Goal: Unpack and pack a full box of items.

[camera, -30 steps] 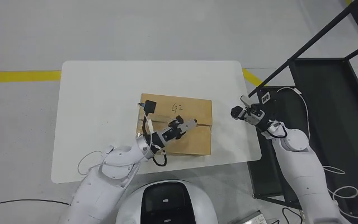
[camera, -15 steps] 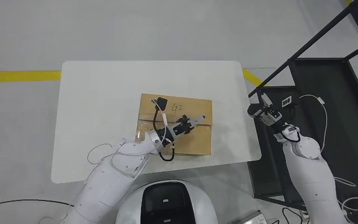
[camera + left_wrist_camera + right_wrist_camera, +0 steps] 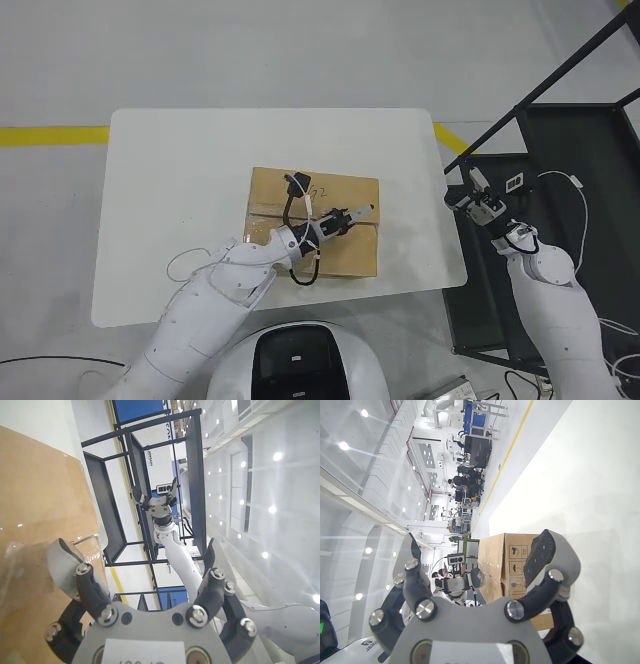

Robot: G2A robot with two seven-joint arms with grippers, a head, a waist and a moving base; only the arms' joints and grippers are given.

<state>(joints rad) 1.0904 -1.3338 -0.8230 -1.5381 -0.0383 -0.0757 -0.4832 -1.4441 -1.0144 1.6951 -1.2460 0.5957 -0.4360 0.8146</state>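
The left arm (image 3: 215, 290) and right arm (image 3: 548, 300) have glossy white shells with black wrist rings. The left tool (image 3: 136, 550) and right tool (image 3: 478, 542) share grey plates, silver screws (image 3: 197, 617), black links and pale fingers (image 3: 560, 555) with ribbed black pads (image 3: 540, 555). A black cable (image 3: 287, 205) loops at the left wrist.

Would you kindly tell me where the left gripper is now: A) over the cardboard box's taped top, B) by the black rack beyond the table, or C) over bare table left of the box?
A: in the top view the left gripper hangs open over the cardboard box at its taped seam; the right gripper is by the black rack.
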